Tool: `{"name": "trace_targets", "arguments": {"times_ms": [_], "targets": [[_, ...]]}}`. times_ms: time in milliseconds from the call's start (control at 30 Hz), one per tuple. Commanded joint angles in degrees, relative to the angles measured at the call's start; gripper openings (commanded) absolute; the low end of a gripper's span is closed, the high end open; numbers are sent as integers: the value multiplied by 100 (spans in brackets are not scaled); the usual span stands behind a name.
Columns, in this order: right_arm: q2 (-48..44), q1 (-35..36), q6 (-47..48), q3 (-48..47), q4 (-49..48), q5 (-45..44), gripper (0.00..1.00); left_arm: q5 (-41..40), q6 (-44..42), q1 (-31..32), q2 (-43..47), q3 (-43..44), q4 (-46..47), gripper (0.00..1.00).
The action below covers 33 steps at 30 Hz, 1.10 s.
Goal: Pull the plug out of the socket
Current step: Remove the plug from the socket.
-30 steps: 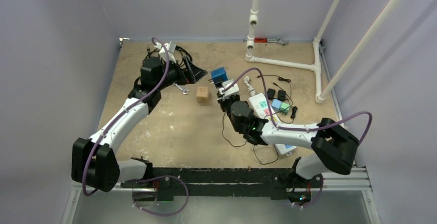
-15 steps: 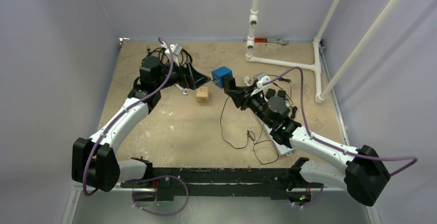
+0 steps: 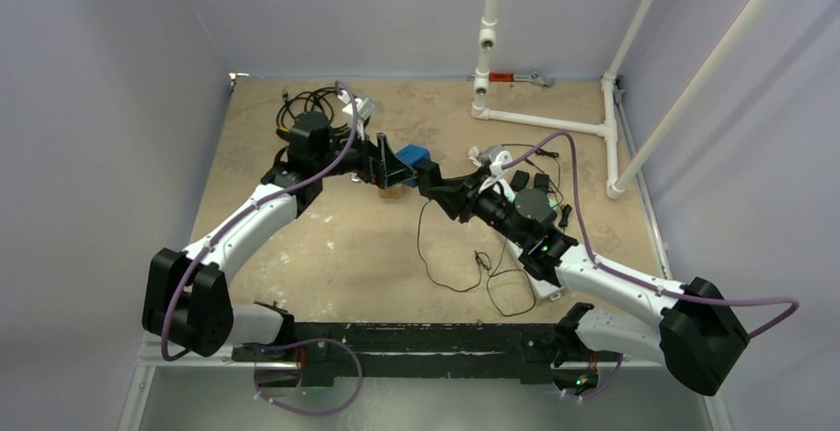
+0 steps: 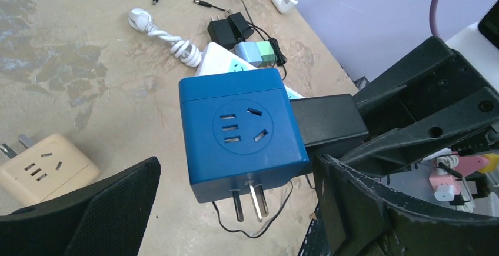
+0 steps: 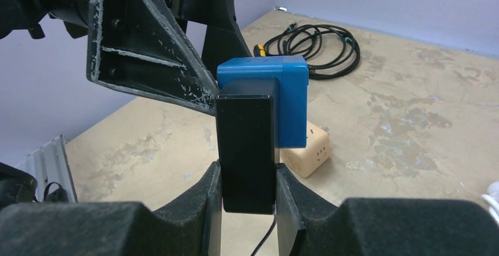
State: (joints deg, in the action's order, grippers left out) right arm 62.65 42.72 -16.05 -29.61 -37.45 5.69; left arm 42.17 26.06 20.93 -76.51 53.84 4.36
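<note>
The blue socket cube (image 3: 417,160) hangs in the air with the black plug (image 5: 246,144) pushed into its side. My right gripper (image 5: 247,179) is shut on the black plug, whose thin cable trails down to the table. In the left wrist view the cube (image 4: 241,132) shows its socket face and three metal prongs pointing down, with the plug (image 4: 326,123) on its right. My left gripper (image 4: 235,168) is open, one finger on each side of the cube, with gaps showing. In the top view the left gripper (image 3: 389,161) meets the right gripper (image 3: 436,181) at the cube.
A beige socket cube (image 3: 390,186) lies on the table just under the grippers. A white power strip (image 4: 226,65) with small adapters and black chargers (image 4: 229,29) lies to the right. A coiled black cable (image 3: 312,104) lies at the back left, and a white pipe frame (image 3: 540,119) at the back right.
My right gripper rose a little, still holding the blue cube by the plug. My left gripper moved right until its open fingers flank the cube.
</note>
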Motion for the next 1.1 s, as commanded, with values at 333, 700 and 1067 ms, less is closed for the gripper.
{"name": "trace_targets", "arguments": {"times_ms": [333, 700, 1067], "targets": [[-249, -38, 24, -179, -550, 371, 0, 104, -385, -10, 127, 325, -111, 97], [-235, -33, 753, -427, 62, 178, 0, 207, -405, -5, -102, 424, -291, 75], [-280, -27, 912, -509, 217, 229, 0, 528, -352, -1, -280, 463, -296, 61]]}}
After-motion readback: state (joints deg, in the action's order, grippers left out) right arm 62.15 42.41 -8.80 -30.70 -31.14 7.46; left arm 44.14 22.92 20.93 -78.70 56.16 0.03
